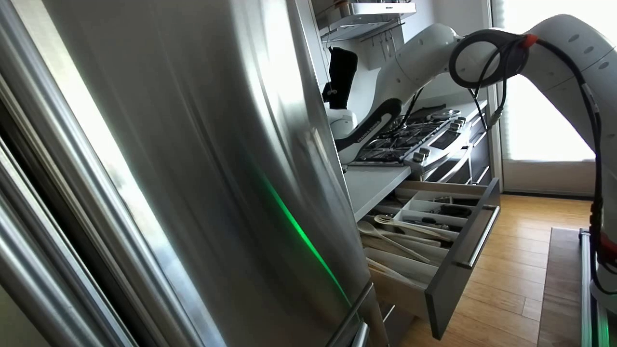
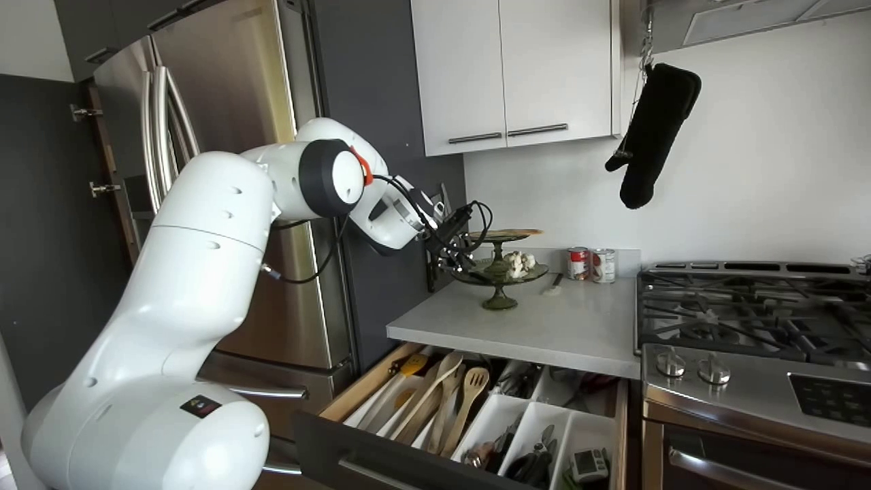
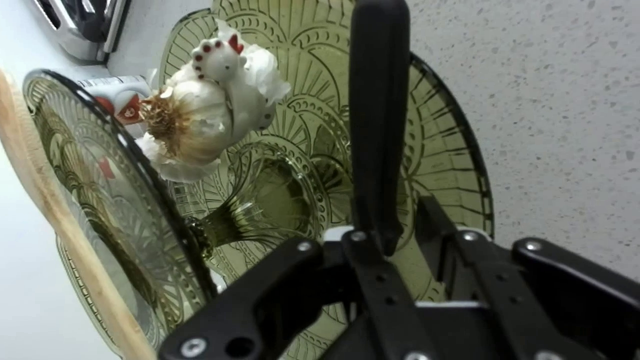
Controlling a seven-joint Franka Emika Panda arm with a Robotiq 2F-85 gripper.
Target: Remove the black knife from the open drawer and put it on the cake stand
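The black knife (image 3: 377,115) shows as a long black handle in the wrist view, over the lower plate of the green glass two-tier cake stand (image 3: 445,145). My gripper (image 3: 402,225) is open. The knife's near end is beside or touching the left finger, with a gap to the right finger. I cannot tell whether the knife rests fully on the plate. In an exterior view my gripper (image 2: 466,264) is at the left side of the cake stand (image 2: 499,301). The open drawer (image 2: 401,463) holds utensils in white compartments; it also shows in an exterior view (image 1: 462,260), where the fridge hides my gripper.
Garlic (image 3: 200,117) and a small white hen figure (image 3: 220,62) sit on the lower plate. A wooden piece (image 3: 75,245) lies on the upper tier. Cans (image 2: 578,264) stand behind, on the counter (image 2: 531,333). The stove (image 2: 708,327) and fridge (image 1: 193,144) flank the counter.
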